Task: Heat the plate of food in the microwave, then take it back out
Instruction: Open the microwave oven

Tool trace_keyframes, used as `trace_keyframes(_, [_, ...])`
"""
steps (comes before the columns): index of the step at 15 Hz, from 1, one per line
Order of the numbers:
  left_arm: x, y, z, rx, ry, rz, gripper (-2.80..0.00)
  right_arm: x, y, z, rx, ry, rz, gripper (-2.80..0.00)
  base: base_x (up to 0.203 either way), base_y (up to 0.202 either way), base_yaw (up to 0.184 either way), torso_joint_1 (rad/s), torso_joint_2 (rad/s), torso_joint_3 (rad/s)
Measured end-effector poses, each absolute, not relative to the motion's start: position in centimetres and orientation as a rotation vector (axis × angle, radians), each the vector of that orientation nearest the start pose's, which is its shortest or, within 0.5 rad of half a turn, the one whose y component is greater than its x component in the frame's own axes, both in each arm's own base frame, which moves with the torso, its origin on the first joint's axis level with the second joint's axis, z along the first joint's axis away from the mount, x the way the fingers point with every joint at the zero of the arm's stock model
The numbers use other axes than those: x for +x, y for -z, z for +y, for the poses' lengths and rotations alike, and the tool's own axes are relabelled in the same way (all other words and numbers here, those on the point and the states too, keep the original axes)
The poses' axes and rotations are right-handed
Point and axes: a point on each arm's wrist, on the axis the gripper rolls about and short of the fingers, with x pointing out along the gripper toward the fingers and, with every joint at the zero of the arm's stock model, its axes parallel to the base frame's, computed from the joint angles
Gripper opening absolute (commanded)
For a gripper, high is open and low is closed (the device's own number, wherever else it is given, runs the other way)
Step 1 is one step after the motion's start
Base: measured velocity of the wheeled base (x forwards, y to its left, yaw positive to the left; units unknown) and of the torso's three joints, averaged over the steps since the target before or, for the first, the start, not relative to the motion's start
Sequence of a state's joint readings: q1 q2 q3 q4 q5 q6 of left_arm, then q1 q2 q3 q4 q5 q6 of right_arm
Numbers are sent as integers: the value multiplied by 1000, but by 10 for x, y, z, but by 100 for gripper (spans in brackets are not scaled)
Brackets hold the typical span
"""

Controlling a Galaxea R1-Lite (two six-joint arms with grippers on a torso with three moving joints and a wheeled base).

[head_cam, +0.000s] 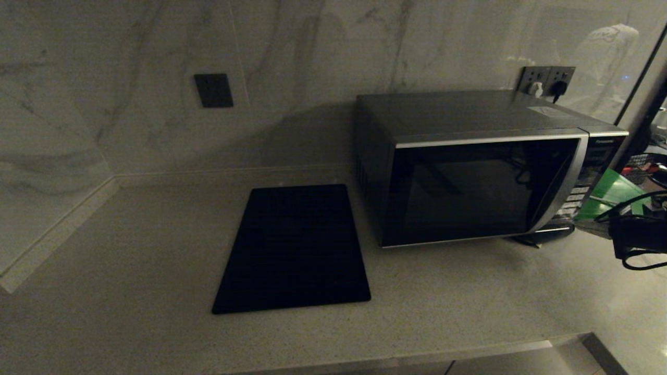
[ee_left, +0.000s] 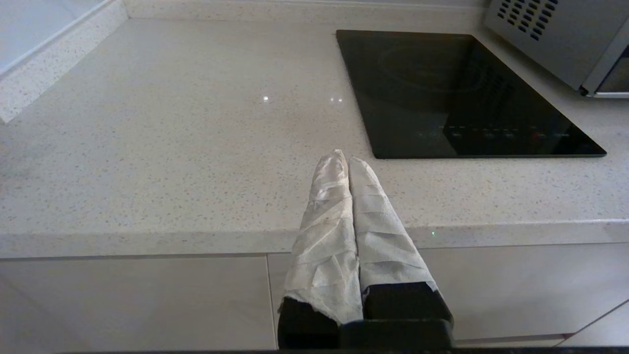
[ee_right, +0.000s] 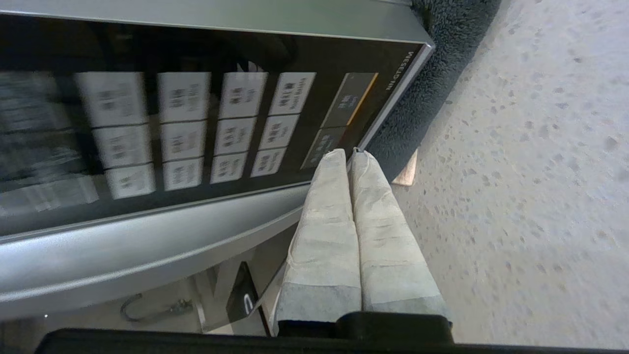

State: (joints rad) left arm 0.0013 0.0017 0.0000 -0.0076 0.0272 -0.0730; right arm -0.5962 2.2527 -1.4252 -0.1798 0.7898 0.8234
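Observation:
The microwave (head_cam: 469, 187) stands at the back right of the counter, its black glass door closed. The plate of food is out of view. My right arm (head_cam: 638, 234) comes in from the right edge, level with the button panel. In the right wrist view my right gripper (ee_right: 348, 153) is shut and empty. Its taped fingertips sit right at the lowest dark buttons of the button panel (ee_right: 196, 123), near the panel's bottom corner; I cannot tell whether they touch. My left gripper (ee_left: 347, 158) is parked, shut and empty, over the counter's front edge.
A flat black slab (head_cam: 294, 250) lies left of the microwave. A green board (head_cam: 615, 192) leans to the microwave's right. Wall sockets (head_cam: 547, 80) with plugs are behind it. A dark fuzzy cloth (ee_right: 442, 49) lies by the microwave's corner. Pale speckled counter (ee_left: 172, 123) stretches left.

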Motion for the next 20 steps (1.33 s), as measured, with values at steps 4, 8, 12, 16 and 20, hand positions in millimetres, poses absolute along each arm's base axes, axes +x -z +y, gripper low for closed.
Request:
trace_keyframes(4, [-23, -76, 1, -73, -28, -7, -280, 383, -88, -227, 1218, 13, 584, -280, 0, 0, 0, 0, 0, 0])
trace_keyframes(8, [-23, -76, 1, -73, -28, -7, -280, 391, -87, -230, 1226, -1, 542, -280, 0, 0, 0, 0, 0, 0])
trace_keyframes(12, [-23, -76, 1, -73, -28, -7, -280, 396, -82, -233, 1224, -1, 539, -280, 0, 0, 0, 0, 0, 0])
trace_keyframes(16, [-23, -76, 1, -73, -28, -7, -280, 400, -76, -236, 1227, 0, 540, -280, 0, 0, 0, 0, 0, 0])
trace_keyframes(20, [-23, -76, 1, -73, -28, -7, -280, 404, -76, -238, 1219, -5, 531, -280, 0, 0, 0, 0, 0, 0])
